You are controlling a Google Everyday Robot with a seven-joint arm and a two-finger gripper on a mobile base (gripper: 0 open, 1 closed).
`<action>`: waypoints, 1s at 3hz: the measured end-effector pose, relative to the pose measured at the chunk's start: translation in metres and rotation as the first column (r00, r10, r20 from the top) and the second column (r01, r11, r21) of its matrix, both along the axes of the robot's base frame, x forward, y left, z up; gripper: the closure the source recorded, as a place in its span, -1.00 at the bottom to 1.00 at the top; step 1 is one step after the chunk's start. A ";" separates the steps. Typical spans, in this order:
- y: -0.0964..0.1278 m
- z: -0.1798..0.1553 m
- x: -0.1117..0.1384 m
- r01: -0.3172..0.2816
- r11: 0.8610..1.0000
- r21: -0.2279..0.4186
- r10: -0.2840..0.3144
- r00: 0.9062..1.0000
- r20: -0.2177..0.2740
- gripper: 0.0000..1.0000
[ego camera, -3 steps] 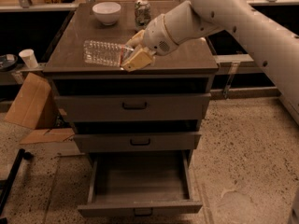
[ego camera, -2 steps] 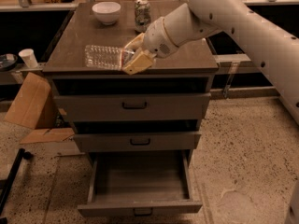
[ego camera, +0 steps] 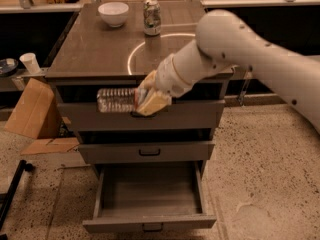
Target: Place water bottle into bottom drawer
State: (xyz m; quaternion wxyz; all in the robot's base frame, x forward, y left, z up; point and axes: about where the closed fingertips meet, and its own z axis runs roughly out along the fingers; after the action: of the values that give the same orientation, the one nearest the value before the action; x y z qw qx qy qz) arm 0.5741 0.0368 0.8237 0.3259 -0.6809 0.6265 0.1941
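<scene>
The water bottle (ego camera: 114,100) is clear and ribbed and lies horizontal in the air in front of the top drawer's front. My gripper (ego camera: 146,100) is shut on the water bottle at its right end, its tan fingers (ego camera: 152,104) wrapped around it. The white arm reaches in from the right. The bottom drawer (ego camera: 149,223) is pulled open below, a wide shallow grey tray with a small dark handle, and nothing shows inside it. The bottle hangs above the drawer and off the cabinet top.
The cabinet top (ego camera: 95,49) bears a white bowl (ego camera: 113,13) and a green-and-silver can (ego camera: 152,17) at the back. The two upper drawers (ego camera: 149,151) are shut. A cardboard box (ego camera: 32,111) and a white cup (ego camera: 30,62) stand at the left. The floor is speckled.
The gripper has carried the bottle off the cabinet top, forward and down, to in front of the top drawer. The camera view has not shifted.
</scene>
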 end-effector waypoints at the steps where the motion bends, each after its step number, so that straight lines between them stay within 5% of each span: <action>1: -0.011 -0.073 -0.034 0.028 0.999 -0.040 -0.032 0.995 -0.096 1.00; 2: -0.027 -0.163 -0.069 0.060 0.993 -0.102 -0.083 0.969 -0.233 1.00; 3: -0.029 -0.172 -0.069 0.066 0.992 -0.107 -0.091 0.967 -0.239 1.00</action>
State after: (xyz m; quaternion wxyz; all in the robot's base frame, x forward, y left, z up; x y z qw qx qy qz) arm 0.5048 0.0079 0.6517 0.2201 -0.6417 0.6970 0.2321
